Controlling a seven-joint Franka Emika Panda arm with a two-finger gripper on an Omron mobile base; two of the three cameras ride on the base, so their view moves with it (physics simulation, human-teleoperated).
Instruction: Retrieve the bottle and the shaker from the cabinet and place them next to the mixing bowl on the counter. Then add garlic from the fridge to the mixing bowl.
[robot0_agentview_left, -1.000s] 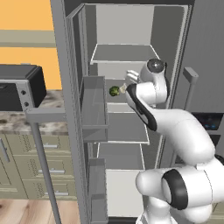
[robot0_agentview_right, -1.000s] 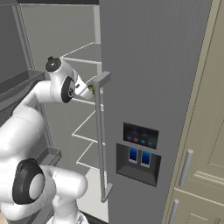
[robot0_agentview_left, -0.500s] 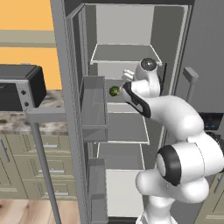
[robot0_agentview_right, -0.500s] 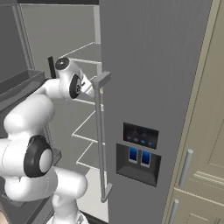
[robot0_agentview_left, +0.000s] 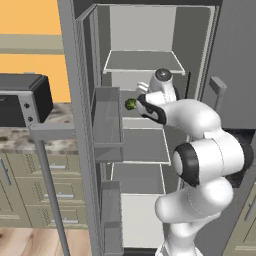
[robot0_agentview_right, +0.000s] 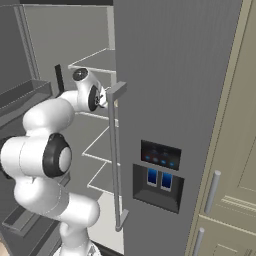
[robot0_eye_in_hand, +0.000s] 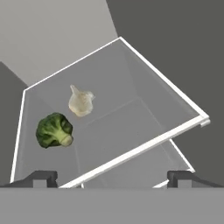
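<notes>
Fingers stand spread wide and empty at the near edge of the fridge shelf, well short of anything on it. Farther in, a broccoli floret lies just beside the garlic, which sits toward the shelf's back. Garlic looks light, firm and papery-skinned, so likely to roll; a grip across its round belly, clear of the broccoli, seems safest.

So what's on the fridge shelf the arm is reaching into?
A garlic bulb and a broccoli floret lie side by side on the shelf; the arm hides the garlic from the base views.
</notes>
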